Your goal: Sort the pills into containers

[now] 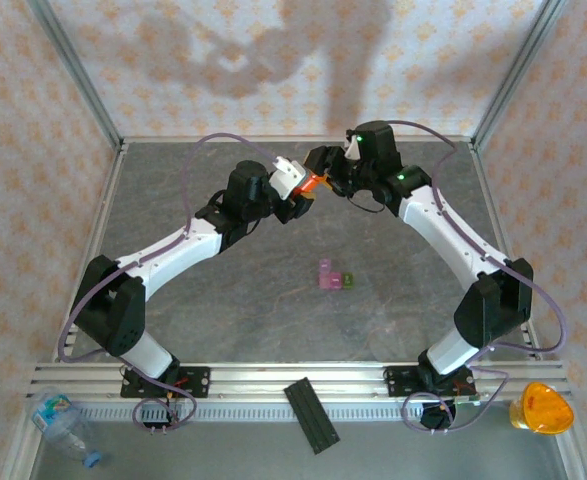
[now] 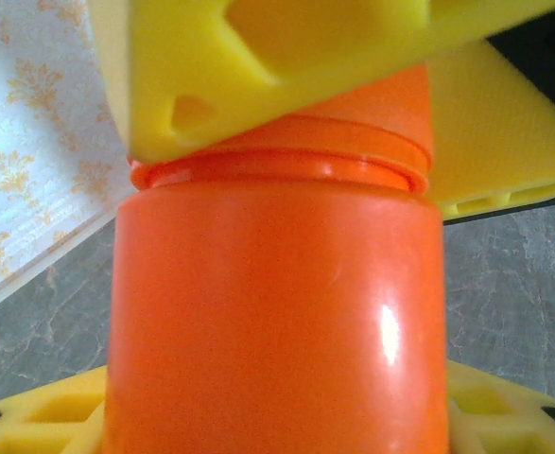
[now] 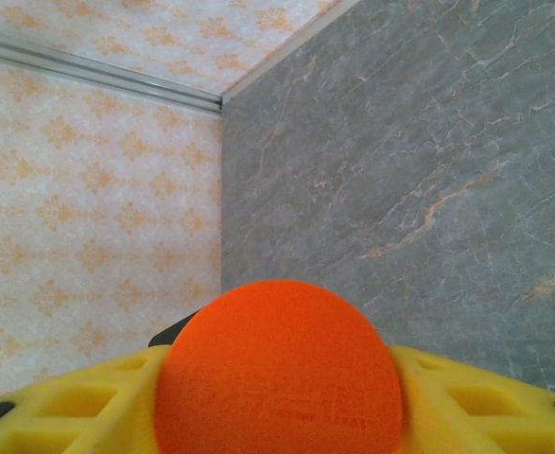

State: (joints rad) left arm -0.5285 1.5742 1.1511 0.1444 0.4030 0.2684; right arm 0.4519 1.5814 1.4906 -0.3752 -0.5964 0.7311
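Both of my end effectors meet over the far part of the table (image 1: 223, 320), closed on one orange bottle (image 1: 311, 183) held between them. My left end effector (image 2: 277, 421) grips the bottle's body, with yellow fingers (image 2: 31, 416) pressed to either side at the bottom of the left wrist view. My right end effector (image 3: 277, 402) clamps the cap (image 3: 277, 364), whose round orange top sits between its own yellow fingers. The containers (image 1: 333, 277), a pink-purple box joined to a smaller green one, lie on the grey table nearer my bases, between the two arms and well apart from both end effectors. A black strip (image 1: 311, 415) rests on the rail at the near edge.
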